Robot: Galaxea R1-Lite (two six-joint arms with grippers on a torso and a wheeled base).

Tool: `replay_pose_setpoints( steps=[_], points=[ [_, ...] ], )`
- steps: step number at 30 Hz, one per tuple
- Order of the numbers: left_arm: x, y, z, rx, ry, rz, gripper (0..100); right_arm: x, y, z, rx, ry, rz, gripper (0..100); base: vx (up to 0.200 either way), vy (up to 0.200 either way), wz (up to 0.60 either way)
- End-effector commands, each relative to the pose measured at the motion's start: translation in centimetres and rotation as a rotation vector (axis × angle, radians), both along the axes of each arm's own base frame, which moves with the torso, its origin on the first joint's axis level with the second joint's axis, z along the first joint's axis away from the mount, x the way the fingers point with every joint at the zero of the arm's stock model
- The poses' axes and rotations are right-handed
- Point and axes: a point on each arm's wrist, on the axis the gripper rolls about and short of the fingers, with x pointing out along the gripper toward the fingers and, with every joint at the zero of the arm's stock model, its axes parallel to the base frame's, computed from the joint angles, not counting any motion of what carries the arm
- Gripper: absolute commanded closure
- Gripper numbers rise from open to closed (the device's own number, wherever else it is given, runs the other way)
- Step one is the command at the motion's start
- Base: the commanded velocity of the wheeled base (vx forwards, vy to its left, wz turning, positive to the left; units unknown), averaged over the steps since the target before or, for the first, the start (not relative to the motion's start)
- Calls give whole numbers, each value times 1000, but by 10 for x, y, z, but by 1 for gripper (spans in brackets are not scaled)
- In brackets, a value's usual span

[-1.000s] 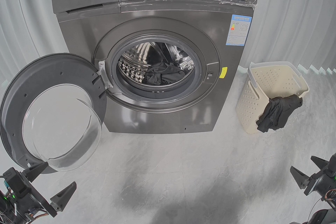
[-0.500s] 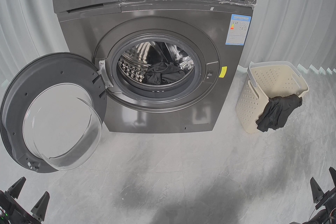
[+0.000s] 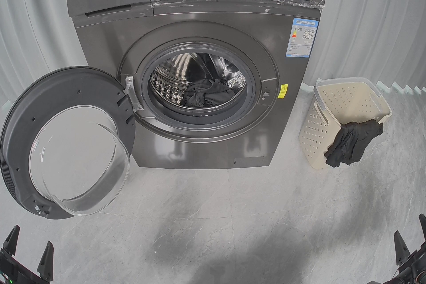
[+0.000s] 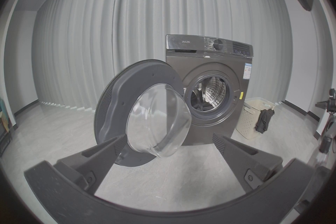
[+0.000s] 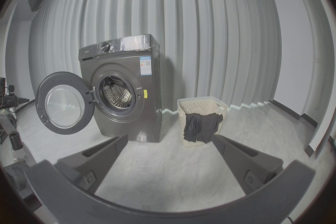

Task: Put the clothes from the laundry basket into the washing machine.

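Observation:
A grey front-loading washing machine stands ahead with its round door swung open to the left. Dark clothes lie inside the drum. To its right stands a cream laundry basket with a dark garment draped over its front rim, also seen as the garment in the right wrist view. My left gripper is open, low at the bottom left, far from the machine. My right gripper is open at the bottom right, well short of the basket.
Pale curtains hang behind the machine and basket. Grey marble-look floor stretches free between me and the machine. The open door juts out over the floor on the left.
Both arms have pulled back and down toward the bottom corners; the grippers now show just their fingertips. The machine, basket and clothes have not moved.

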Motion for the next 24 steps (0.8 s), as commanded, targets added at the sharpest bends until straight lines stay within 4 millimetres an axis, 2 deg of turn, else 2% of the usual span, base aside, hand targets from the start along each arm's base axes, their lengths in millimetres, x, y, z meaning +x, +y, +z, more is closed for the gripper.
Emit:
replay_pose_setpoints(
  steps=[1, 2, 10, 24],
  points=[
    [-3, -1, -11, 18, 12, -46, 0, -1, 0, -7, -6, 27, 11, 0, 0, 0, 0],
    [-4, -1, -13, 17, 53, -63, 0, -1, 0, -7, -7, 26, 18, 0, 0, 0, 0],
    [-3, -1, -12, 17, 27, -64, 0, -1, 0, -7, -1, 26, 13, 0, 0, 0, 0],
    [-3, -1, -12, 10, 27, -61, 0, -1, 0, -8, 0, 27, 13, 0, 0, -200, 0]
  ],
)
